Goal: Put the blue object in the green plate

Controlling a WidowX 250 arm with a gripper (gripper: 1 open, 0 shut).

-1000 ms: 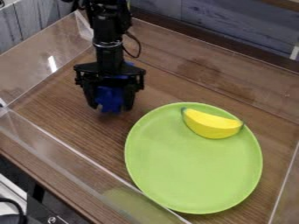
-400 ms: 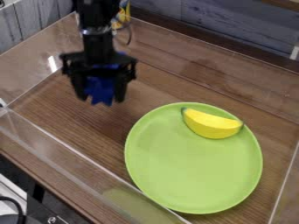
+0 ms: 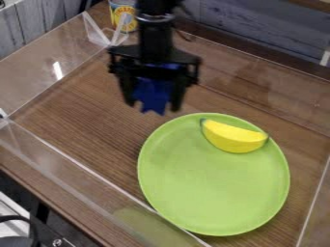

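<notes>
The blue object (image 3: 157, 96) is a dark-blue ridged bar held upright between my gripper's fingers, above the wooden table just left of the plate's far edge. My gripper (image 3: 156, 96) is black, points straight down and is shut on the bar. The green plate (image 3: 206, 188) is large, round and lime-green, lying flat at the lower right. The bar hangs just off the plate's upper-left rim, not over its middle.
A yellow banana-like wedge (image 3: 233, 136) lies on the plate's far right part. Clear plastic walls (image 3: 39, 58) enclose the wooden table. A yellow cup (image 3: 123, 16) stands at the back behind the arm.
My gripper, holding the blue bar, rose off the table, swung left, and has since moved right toward the plate's upper-left rim. The plate and yellow wedge have not moved.
</notes>
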